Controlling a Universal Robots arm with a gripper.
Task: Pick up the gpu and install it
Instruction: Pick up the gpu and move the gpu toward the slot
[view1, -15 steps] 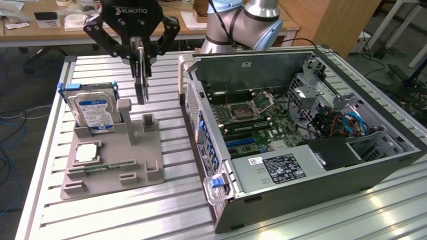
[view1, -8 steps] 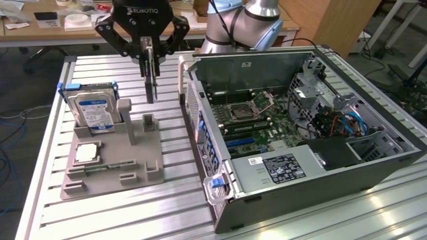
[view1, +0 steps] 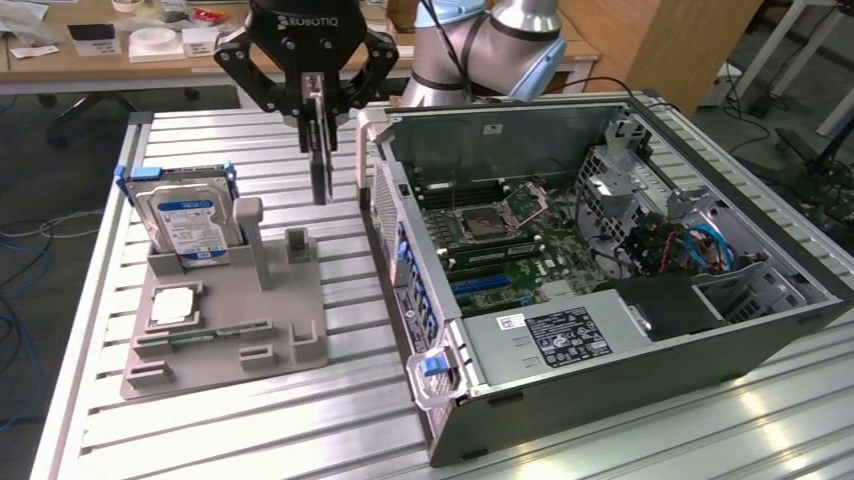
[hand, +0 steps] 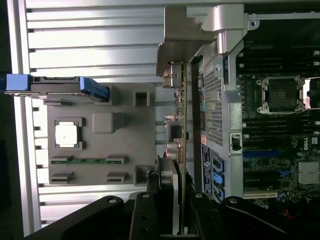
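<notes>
The card (view1: 319, 160) hangs on edge in the air, long side pointing down. It is clear of the grey holder (view1: 227, 330) beneath it and just beside the outer wall of the open computer case (view1: 601, 300). The gripper (view1: 311, 100) has it pinched by its upper end, with the jaws drawn in narrow and pressing on the two flat faces, so only a small part of the card is gripped. In the wrist view the card's metal end bracket (hand: 182, 40) sits very close to the case's rear corner. On the far side of the card from the case, a hard drive (view1: 187, 225) stands upright in the holder and a small square chip (view1: 175, 305) lies flat in its pocket. All of this rests on a ribbed metal table (view1: 200, 440). The main risk, as I judge it, is the bracket or lower edge catching on the case wall while the card is carried over, which could twist it in such a short grip. A tilted card would then meet the circuit board (view1: 507, 230) inside the case crooked and jam or scrape its contacts. A loose pinch could also let it slide down.
</notes>
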